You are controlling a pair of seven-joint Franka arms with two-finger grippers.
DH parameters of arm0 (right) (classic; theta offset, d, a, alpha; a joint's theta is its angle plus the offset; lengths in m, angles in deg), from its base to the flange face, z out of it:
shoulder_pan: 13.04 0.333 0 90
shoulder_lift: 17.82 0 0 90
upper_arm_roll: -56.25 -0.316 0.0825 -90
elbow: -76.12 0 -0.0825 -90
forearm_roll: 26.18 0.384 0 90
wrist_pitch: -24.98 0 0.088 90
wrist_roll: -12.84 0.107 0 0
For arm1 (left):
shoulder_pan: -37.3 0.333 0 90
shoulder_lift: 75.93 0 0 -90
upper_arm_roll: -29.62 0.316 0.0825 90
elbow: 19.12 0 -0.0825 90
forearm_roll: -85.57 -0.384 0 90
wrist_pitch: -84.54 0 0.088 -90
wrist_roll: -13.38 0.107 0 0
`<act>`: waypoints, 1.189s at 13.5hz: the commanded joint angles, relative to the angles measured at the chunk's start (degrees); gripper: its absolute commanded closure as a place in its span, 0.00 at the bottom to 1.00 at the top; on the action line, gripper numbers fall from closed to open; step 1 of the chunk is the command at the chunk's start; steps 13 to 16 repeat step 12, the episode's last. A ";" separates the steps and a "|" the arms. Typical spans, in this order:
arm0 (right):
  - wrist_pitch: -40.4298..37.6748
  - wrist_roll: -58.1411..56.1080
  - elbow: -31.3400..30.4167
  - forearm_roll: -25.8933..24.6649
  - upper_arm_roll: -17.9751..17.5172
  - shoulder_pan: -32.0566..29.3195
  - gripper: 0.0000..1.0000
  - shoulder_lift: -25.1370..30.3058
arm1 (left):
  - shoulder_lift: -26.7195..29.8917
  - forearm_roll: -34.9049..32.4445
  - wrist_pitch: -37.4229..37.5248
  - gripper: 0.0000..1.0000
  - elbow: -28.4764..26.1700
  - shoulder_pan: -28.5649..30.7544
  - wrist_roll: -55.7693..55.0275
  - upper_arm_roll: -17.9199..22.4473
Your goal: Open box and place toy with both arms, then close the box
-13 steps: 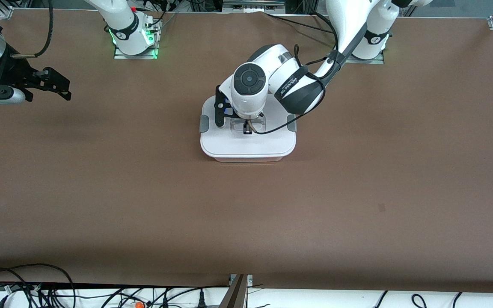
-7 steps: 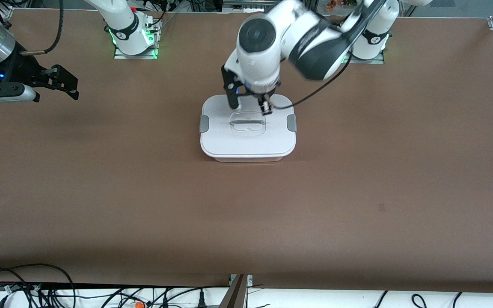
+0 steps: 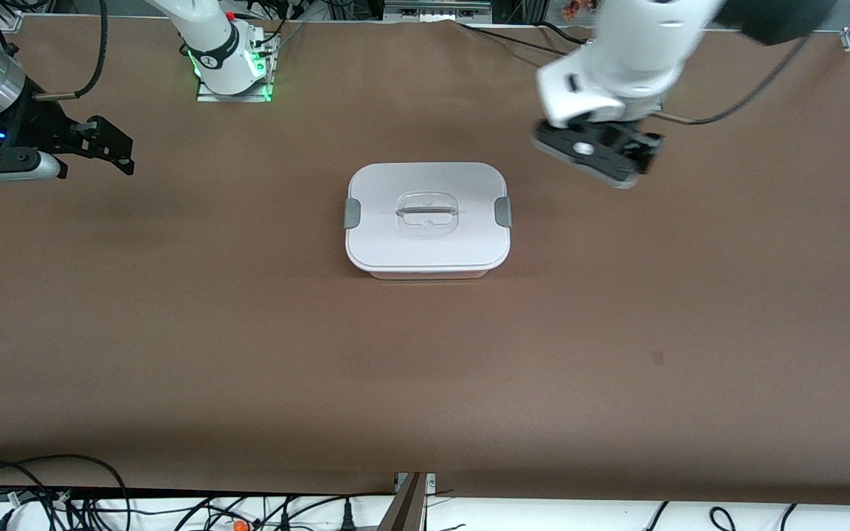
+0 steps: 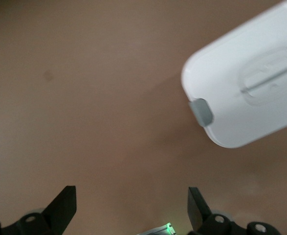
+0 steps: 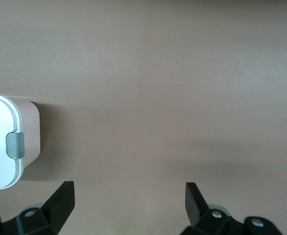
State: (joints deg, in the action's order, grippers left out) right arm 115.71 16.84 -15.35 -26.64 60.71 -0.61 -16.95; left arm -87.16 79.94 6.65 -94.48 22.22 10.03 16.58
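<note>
The box (image 3: 426, 247) stands in the middle of the table with its white lid (image 3: 425, 188) on, grey clips at both ends and the clear handle (image 3: 426, 212) on top. The toy is not in view. My left gripper (image 3: 596, 152) is open and empty, up in the air over bare table beside the box, toward the left arm's end. Its wrist view shows the box (image 4: 241, 83) ahead of its open gripper (image 4: 132, 208). My right gripper (image 3: 116, 148) is open and empty, waiting at the right arm's end. Its wrist view shows a box corner (image 5: 6, 147) and the open gripper (image 5: 128, 203).
The brown table (image 3: 425, 369) is bare around the box. Cables (image 3: 100, 505) lie along the table's edge nearest the front camera. The arm bases (image 3: 229, 66) stand along the edge farthest from that camera.
My left gripper has let go of the lid handle, risen off the box and swung toward the left arm's end. The lid stays on. My right gripper has hardly moved.
</note>
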 commanded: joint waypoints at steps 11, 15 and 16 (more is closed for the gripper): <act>-1.44 1.89 2.26 -0.50 0.20 -0.03 0.00 0.62 | 18.35 5.89 -16.41 0.00 -26.68 12.45 -2.55 10.84; -2.22 2.24 2.26 -0.42 0.21 -0.03 0.00 1.50 | 18.44 5.90 -16.33 0.00 -26.50 12.45 -2.55 10.84; -2.22 2.24 2.26 -0.42 0.21 -0.03 0.00 1.50 | 18.44 5.90 -16.33 0.00 -26.50 12.45 -2.55 10.84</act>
